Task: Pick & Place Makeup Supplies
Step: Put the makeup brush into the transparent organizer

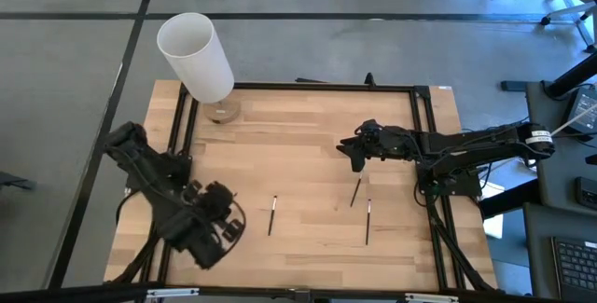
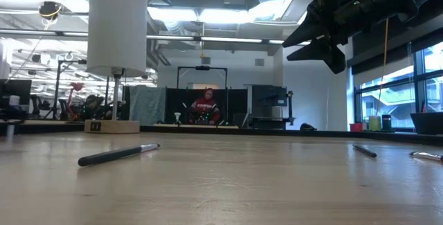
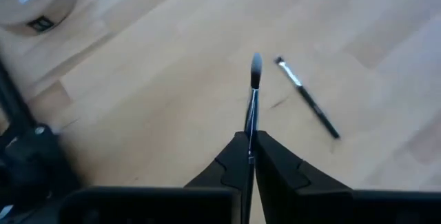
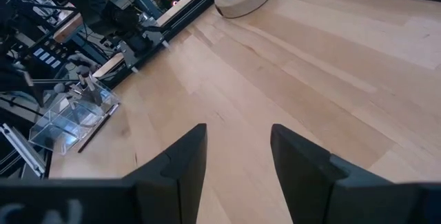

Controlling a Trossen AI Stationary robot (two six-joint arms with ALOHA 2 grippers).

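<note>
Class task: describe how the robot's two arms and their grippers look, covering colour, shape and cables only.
Both arms are black and jointed, built from chunky segments. The left gripper and right gripper each end in two dark, wedge-shaped fingers. Black cables loop beside the left arm; the right arm carries a small white label.

Three brushes (image 1: 272, 214) lie on the table (image 1: 308, 135) (well apart).

Rm inventory: grey floor (image 1: 308, 47) w/ dark seam lines; light wood tabletop (image 1: 308, 144), black frame rail (image 1: 322, 86) around it. Ceiling strip lights (image 2: 201, 14), exposed ducts. Windows (image 2: 387, 93) at one side. Seated person in red top (image 2: 205, 107) at far desk. Keyboard (image 1: 571, 266) nearby.
</note>
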